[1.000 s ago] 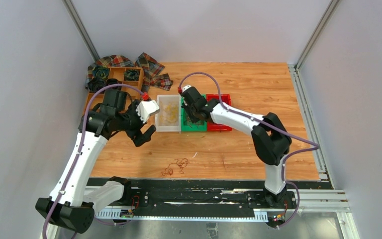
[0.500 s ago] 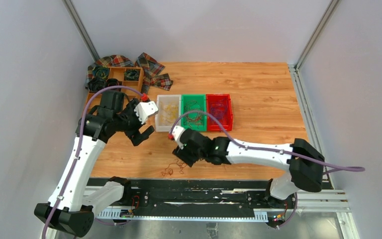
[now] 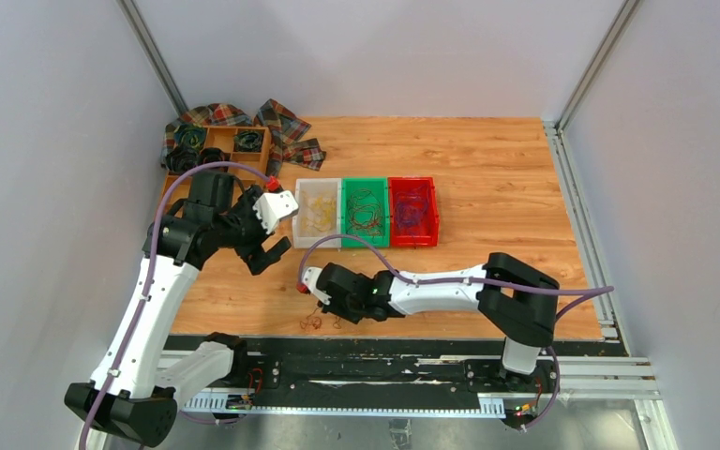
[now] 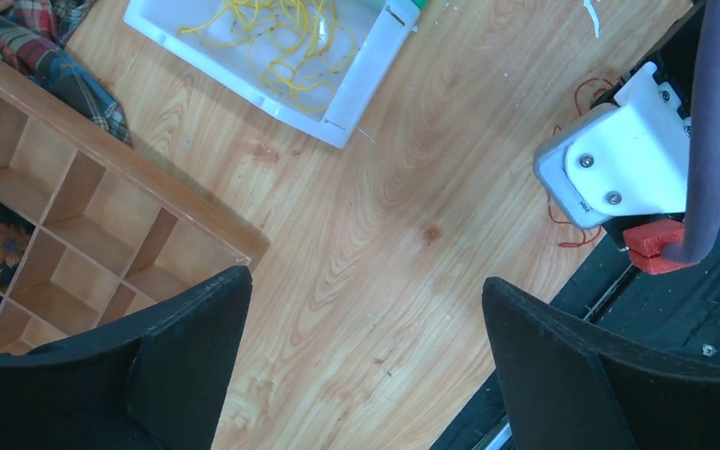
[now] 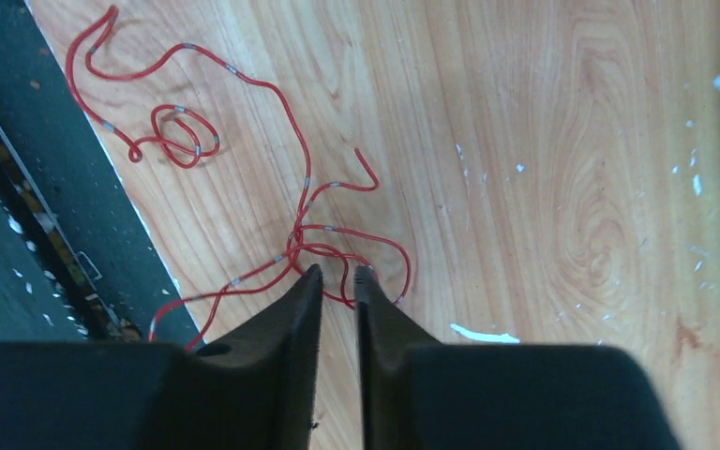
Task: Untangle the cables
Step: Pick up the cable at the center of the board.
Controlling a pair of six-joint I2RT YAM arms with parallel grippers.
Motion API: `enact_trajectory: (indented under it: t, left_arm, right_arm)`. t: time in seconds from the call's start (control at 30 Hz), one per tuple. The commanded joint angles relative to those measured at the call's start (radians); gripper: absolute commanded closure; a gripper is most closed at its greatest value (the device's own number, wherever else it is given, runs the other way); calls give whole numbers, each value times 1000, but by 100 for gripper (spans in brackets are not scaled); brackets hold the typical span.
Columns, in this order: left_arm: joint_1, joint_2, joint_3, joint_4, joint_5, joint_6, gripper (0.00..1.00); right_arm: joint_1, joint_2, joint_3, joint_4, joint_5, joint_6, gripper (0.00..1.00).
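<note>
A loose tangle of thin red cables point(image 3: 316, 322) lies at the table's near edge. My right gripper point(image 3: 324, 307) hangs just over it. In the right wrist view the right gripper point(image 5: 337, 272) has its jaws a narrow slit apart, and the cable knot point(image 5: 298, 246) sits at the tips with one strand crossing the gap. More cables lie sorted: yellow ones in the white bin point(image 3: 317, 214), dark red ones in the green bin point(image 3: 365, 213), purple ones in the red bin point(image 3: 412, 208). My left gripper point(image 3: 270, 251) hovers wide open and empty over bare wood point(image 4: 366, 281), left of the white bin point(image 4: 356, 112).
A wooden compartment tray point(image 3: 216, 145) with black coiled rolls and plaid cloths point(image 3: 286, 122) fills the back left corner. A black rail point(image 3: 366, 361) runs just in front of the red tangle at the table's near edge. A white scrap point(image 5: 483, 333) lies on the wood.
My right arm swung from the green bin down to the near edge over the red tangle, its jaws opening wide and then narrowing. The left arm shifted only slightly.
</note>
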Motion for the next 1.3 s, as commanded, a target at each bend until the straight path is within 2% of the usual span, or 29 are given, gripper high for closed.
enact_trajectory:
  t: [0.0,0.03,0.07,0.37,0.5,0.53,0.77,1.03,1.13,1.27]
  left_arm:
    - [9,-4,26,21,25,-16,2]
    - [9,-6,21,21,30,-16,2]
    - [9,-10,17,21,36,-16,2]
    - [8,-11,-32,19,104,-16,2]
    - [9,-18,-29,20,103,-3,2]
    - [9,-19,-28,21,102,0,2]
    - [9,-27,-14,19,92,1,2]
    - [9,-28,-6,19,91,3,2]
    - [8,-28,-6,19,92,1,2]
    - [8,-31,-10,19,93,1,2]
  right_arm:
    - [-42,-39,30,0,27,4,92]
    - [-53,-61,27,5,21,11,98]
    - [-63,-85,19,13,13,19,99]
    - [-126,-220,-42,82,-65,67,98]
    - [-166,-184,-72,83,-185,50,72]
    - [-170,-171,-76,85,-208,40,68]
    - [-193,-78,-52,62,-343,1,61]
    - [-209,14,-21,47,-337,3,63]
    - [-211,26,-19,49,-322,5,68]
    - [-218,18,-19,52,-324,16,87]
